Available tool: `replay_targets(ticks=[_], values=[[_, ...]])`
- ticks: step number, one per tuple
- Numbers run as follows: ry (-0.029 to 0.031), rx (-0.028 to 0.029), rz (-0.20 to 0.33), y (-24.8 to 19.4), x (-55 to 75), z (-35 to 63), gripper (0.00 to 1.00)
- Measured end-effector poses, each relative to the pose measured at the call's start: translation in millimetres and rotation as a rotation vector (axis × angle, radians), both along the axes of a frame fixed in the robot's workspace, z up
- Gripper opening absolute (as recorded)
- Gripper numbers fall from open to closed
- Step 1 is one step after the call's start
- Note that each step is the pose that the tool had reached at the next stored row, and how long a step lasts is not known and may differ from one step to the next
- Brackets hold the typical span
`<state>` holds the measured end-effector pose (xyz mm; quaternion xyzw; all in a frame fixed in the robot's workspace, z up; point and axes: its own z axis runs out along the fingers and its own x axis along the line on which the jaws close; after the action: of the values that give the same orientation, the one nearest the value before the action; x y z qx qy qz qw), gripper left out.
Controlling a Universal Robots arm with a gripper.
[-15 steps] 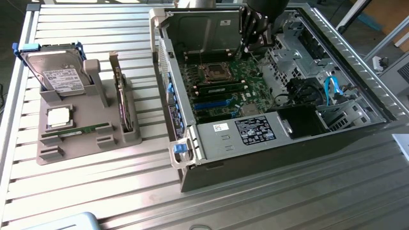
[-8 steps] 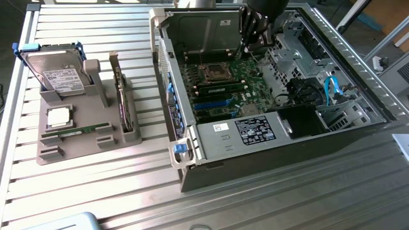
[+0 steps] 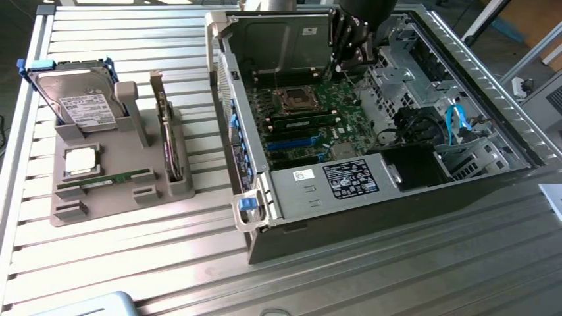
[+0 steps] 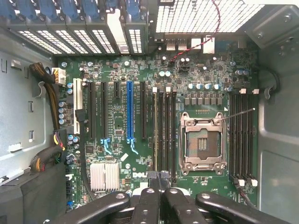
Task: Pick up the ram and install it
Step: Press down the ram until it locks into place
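The fingers (image 3: 343,64) hang inside the open computer case (image 3: 263,217), high over the motherboard (image 4: 117,70). In the wrist view the fingers (image 4: 154,184) are pressed together with nothing between them. Their tips sit just off one end of the bank of black memory slots (image 4: 166,135) that runs beside the empty CPU socket (image 4: 202,142). One slot in that bank looks paler than the others; I cannot tell whether a stick is seated in it.

In the exterior view the ram (image 3: 112,179), a thin green stick, lies flat in a groove of the grey parts holder (image 3: 105,201) on the slatted tabletop (image 3: 131,263). It is outside the case and well apart from the fingers, at about 8 o'clock from them.

On the same holder:
- The silver processor chip (image 3: 81,160) lies just beside the ram, at its 11 o'clock.
- The hard drive (image 3: 79,99) stands on edge at the ram's 12 o'clock.
- The dark expansion card (image 3: 167,138) stands on edge at the ram's 2 o'clock, between the ram and the case.
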<state>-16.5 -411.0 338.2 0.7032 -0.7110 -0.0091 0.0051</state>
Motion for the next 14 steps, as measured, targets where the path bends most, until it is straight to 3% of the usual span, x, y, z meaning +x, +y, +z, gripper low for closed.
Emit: replay_targets(ticks=[2,8,14], values=[[0.0013,0.0001,0.000,0.0,5.1,0.0,0.11],[0.0161,0.0001,0.000,0.0,44.4,0.0,0.11],[0.0167,-0.0003,0.000,0.0,46.3,-1.8,0.11]])
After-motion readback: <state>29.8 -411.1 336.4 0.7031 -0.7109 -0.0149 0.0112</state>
